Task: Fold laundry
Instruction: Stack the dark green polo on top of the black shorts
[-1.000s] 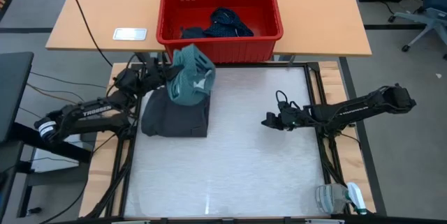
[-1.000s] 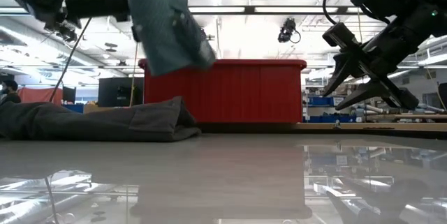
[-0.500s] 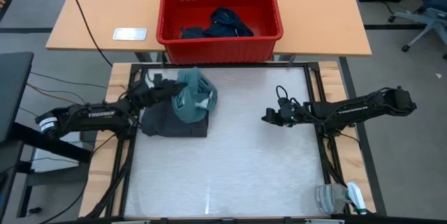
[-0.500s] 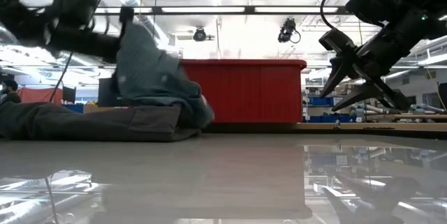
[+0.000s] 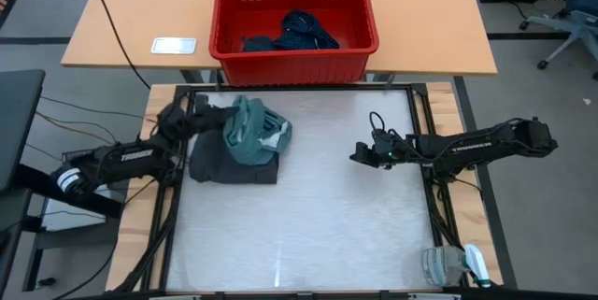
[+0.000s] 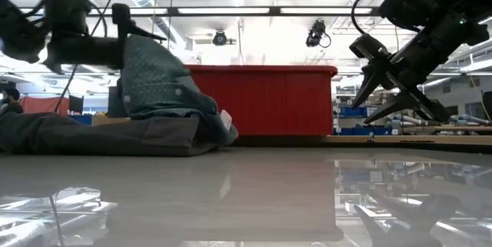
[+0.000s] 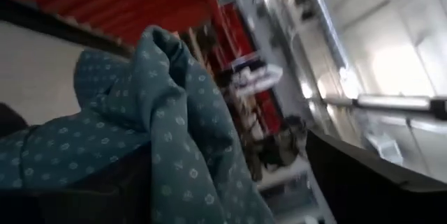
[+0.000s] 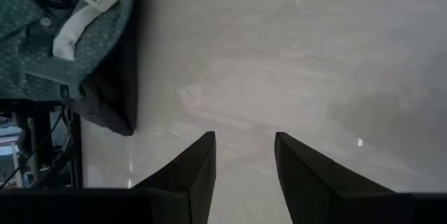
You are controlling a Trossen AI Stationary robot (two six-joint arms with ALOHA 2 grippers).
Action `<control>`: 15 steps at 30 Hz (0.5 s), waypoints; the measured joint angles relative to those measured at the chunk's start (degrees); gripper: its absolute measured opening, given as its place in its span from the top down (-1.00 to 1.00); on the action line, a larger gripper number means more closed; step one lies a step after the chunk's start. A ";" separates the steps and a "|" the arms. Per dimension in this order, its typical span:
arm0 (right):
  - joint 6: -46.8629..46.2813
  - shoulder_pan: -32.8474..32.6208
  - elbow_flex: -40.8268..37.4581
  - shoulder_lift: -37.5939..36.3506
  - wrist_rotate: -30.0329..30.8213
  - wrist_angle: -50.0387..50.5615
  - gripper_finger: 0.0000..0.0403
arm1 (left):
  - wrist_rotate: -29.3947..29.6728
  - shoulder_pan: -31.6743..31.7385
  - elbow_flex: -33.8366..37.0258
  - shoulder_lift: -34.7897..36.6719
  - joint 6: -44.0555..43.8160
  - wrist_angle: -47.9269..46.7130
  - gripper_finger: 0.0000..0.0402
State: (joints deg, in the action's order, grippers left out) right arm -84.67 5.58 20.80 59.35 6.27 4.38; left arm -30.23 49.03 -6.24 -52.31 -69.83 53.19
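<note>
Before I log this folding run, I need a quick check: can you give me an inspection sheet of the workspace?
Surface: pale work mat, mostly bare.
Job's things: teal dotted shirt heaped on the folded charcoal piece; dark garments in the red basket.
Clutter: white card on the wooden table.
Hands: left hand at the shirt, open; right hand over the mat, open, empty.
Cables: black cable across the table.
Surroundings: office chair.

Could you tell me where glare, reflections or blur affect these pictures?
Low view: the glossy table mirrors the ceiling lights and the red basket. Left wrist view: the teal shirt is fairly sharp, the background blurred and washed out by bright light. High view: evenly lit, a faint sheen on the table. Right wrist view: a pale sheen on the table, the right gripper in silhouette.
</note>
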 joint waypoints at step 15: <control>0.84 -2.51 0.00 0.00 -1.93 0.05 0.24 | -11.79 8.34 -33.40 -0.13 43.99 -53.56 -0.34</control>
State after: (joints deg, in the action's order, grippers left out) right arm -83.83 3.07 20.80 59.35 4.34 4.43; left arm -42.01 57.37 -39.65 -52.45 -25.84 -0.37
